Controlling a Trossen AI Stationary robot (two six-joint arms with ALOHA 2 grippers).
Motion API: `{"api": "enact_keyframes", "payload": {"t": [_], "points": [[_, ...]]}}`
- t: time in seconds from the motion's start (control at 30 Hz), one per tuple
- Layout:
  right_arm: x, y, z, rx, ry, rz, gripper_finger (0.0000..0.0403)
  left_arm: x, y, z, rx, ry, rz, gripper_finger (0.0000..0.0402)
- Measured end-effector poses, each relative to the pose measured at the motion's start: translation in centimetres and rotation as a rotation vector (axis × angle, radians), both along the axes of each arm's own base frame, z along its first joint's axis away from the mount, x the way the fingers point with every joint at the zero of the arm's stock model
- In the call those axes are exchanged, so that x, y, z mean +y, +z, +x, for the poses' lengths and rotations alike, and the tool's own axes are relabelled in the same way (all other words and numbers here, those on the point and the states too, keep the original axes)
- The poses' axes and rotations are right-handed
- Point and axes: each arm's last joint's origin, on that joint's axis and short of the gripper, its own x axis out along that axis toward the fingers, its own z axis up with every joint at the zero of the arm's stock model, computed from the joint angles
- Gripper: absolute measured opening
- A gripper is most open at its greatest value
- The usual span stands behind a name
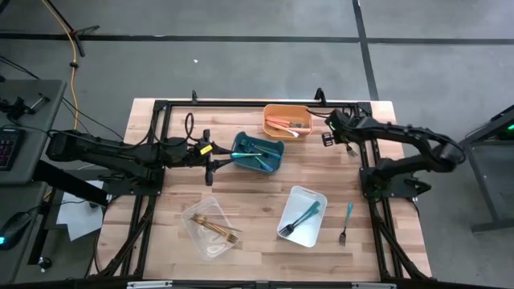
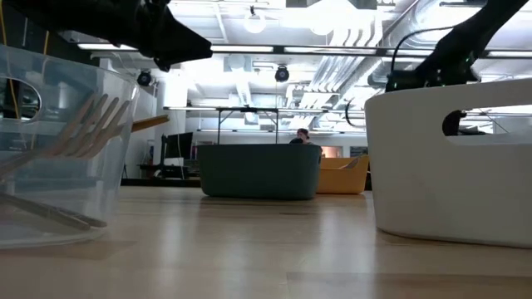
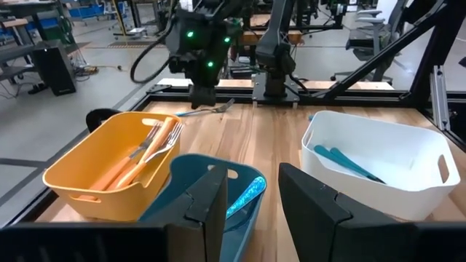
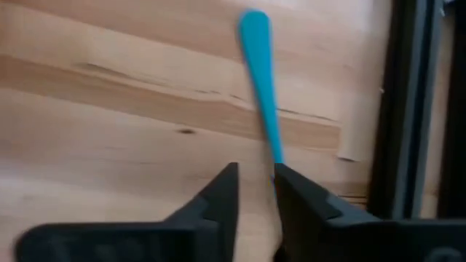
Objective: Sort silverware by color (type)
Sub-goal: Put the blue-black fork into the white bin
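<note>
On wooden table point(image 1: 257, 193), four bins point(image 1: 257, 152)

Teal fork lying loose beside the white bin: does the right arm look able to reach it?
Probably yes. The teal fork lies bare on the wood outside the white bin; the right end effector, by the orange bin, has open table between.

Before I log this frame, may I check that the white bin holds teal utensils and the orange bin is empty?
Not quite: the orange bin is not empty; the left wrist view shows orange-handled forks lying in it. The white bin does hold teal utensils.
</note>
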Motion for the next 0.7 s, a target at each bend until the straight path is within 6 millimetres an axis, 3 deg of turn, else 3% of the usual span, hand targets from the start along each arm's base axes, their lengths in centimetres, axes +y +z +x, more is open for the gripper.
{"api": "enact_keyframes", "payload": {"t": [0.13,0.27,0.47,0.7], "points": [[-1.0,-1.4,-0.4,0.063,-0.045,0.049,0.0135,0.0,-0.1,0.0,0.009,0.0,0.0,0.0115],[-1.7,-2.4,-0.9,0.057,-0.079,0.123,0.0172,0.0,-0.1,0.0,0.011,0.0,0.0,0.0115],[-2.6,-3.0,-1.6,0.017,-0.086,0.22,0.018,0.0,-0.1,0.0,0.011,0.0,0.0,0.0115],[-3.1,-3.0,-2.7,-0.145,-0.005,0.393,0.0173,0.0,-0.1,0.0,0.012,0.0,0.0,0.0115]]}}
